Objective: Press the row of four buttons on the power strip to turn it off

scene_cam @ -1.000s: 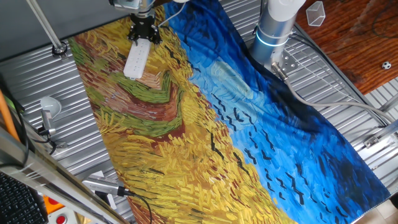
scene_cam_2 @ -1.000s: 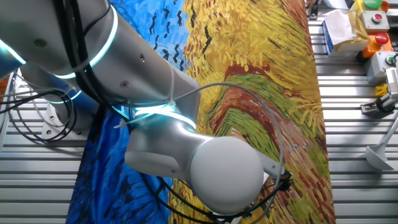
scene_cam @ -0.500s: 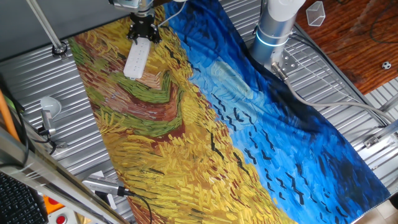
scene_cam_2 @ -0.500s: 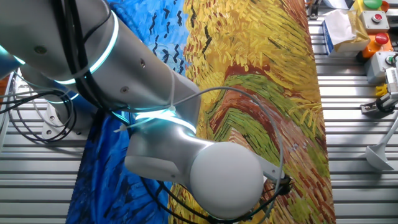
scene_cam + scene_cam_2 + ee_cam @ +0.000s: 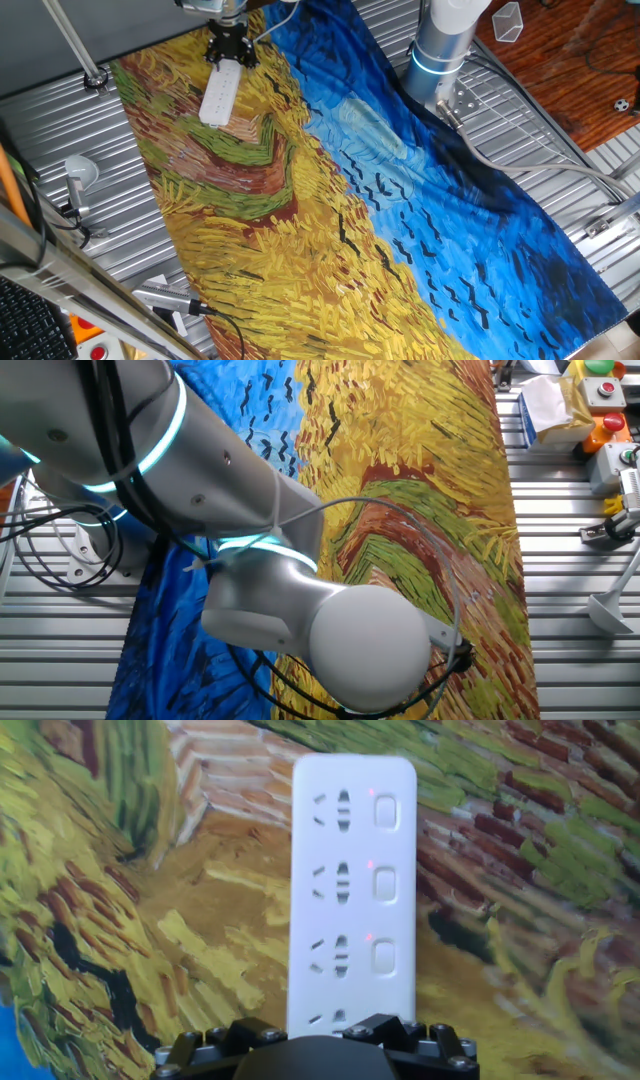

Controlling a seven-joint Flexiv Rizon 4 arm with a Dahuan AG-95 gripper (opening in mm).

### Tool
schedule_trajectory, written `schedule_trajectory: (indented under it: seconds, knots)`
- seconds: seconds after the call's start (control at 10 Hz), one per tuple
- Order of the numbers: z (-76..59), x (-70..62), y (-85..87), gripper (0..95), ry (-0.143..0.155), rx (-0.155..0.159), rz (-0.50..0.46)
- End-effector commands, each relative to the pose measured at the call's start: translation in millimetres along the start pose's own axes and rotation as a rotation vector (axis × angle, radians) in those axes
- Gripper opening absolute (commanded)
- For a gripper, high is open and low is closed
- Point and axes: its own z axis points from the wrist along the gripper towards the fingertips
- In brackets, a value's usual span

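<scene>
Bright, even light; soft hand-view blur

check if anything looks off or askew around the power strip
Nothing stands out. The power strip lies flat and intact on the painted cloth, with the end effector over its near end. Three buttons show in the hand view; the fourth is hidden by the end effector.

Ribbed grey metal table [image 5: 560, 150], covered down its length by a painted cloth [image 5: 300, 200]: yellow, green and brown wheat strokes along one long side, deep blue with black bird marks along the other. Bare slats at both long edges. Reddish wood floor [image 5: 570, 60] beyond one far corner. Even, soft light, no hard shadows on cloth or slats.
</scene>
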Motion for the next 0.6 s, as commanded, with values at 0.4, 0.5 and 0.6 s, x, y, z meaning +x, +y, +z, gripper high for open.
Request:
schedule_trajectory:
  seconds: [0.4, 0.5, 0.6]
  knots:
    - [-5.3, -30.8, 2.2, 76.0, 0.007, 0.001, 0.005]
    - [-3.0, -36.6, 1.9, 76.0, 0.014, 0.006, 0.0]
    - [-0.2, -37.7, 1.8, 76.0, 0.013, 0.007, 0.0]
